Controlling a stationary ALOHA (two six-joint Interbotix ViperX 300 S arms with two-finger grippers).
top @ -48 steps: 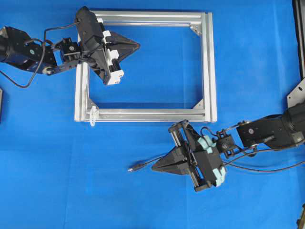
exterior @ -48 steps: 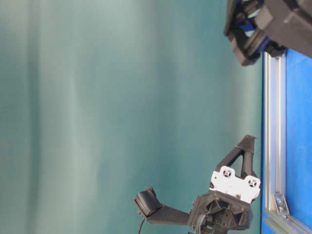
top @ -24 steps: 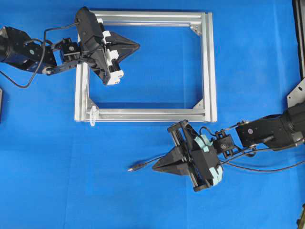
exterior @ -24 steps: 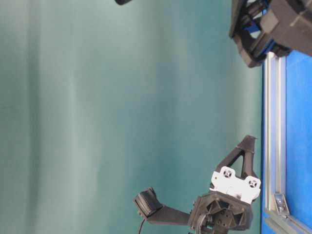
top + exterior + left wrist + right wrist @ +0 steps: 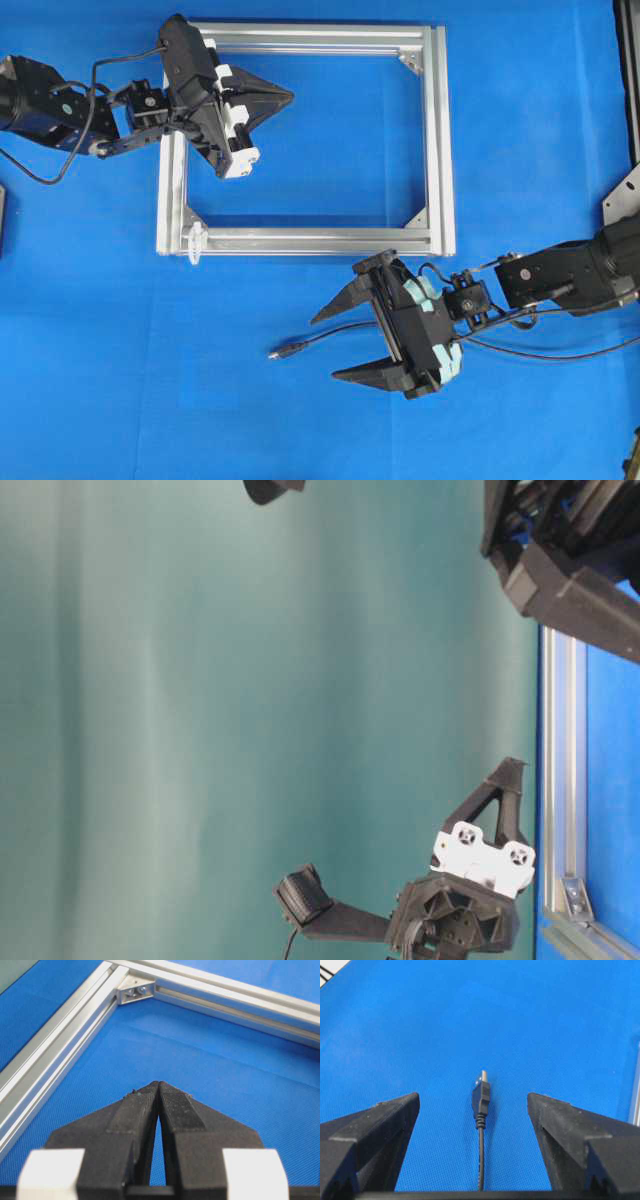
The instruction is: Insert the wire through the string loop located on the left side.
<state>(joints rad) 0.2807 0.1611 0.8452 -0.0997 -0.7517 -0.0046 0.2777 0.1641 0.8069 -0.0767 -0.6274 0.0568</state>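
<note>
Black wire (image 5: 320, 339) lies loose on the blue cloth (image 5: 120, 380) between my right gripper (image 5: 343, 345)'s spread jaws, below the frame (image 5: 437, 140)'s lower rail. Its long axis runs left-right, plug toward the string loop (image 5: 196, 243) at the lower-left corner. Regrasping far back, the limp tip could droop and miss. My left gripper (image 5: 159, 1085) is clenched, empty.
</note>
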